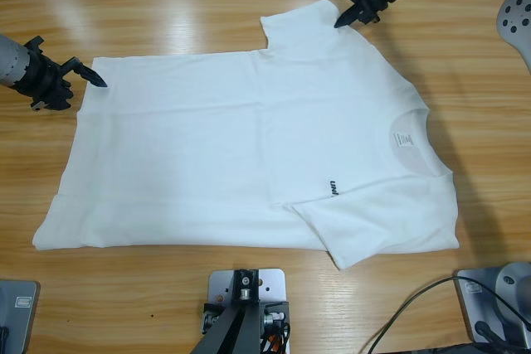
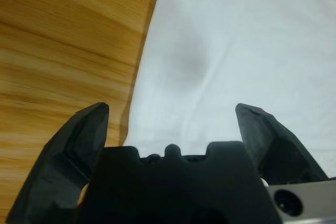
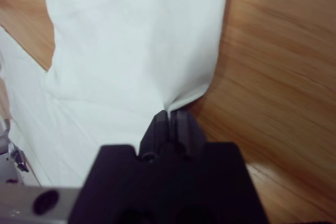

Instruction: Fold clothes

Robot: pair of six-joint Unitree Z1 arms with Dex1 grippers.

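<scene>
R gripper (image 3: 169,113): jaws clenched on the T-shirt (image 3: 131,40), pinching the outer corner of one sleeve (image 3: 157,35). The cloth puckers into small creases right at the tips. In the R wrist view bare table (image 3: 283,51) lies just beside the pinch, on the far side of the sleeve edge. In the high view this gripper (image 1: 340,22) comes in from the upper R corner, tips on the corner of the far sleeve (image 1: 307,26).

L gripper (image 2: 172,107): jaws released, spread wide, nothing held. In the L wrist view the shirt (image 2: 236,40) fills the gap betw. the two jaws, and its edge runs from the top of the view down toward one jaw, w/ wood (image 2: 52,35) beyond it. A soft dark shadow sits on the cloth ahead of the jaws. In the high view this gripper (image 1: 91,76) enters from the L edge, tips at the far hem corner; can't tell if they touch the cloth.

T-shirt (image 1: 207,147): spread flat on the table (image 1: 166,22), about mid-table, hem toward the L arm's side, neck (image 1: 411,134) toward the opp. side, w/ label (image 1: 402,138) showing inside the collar. The near sleeve (image 1: 323,234) lies angled at the near edge. Small dark lettering (image 1: 332,188) on the chest, just above that sleeve.
</scene>
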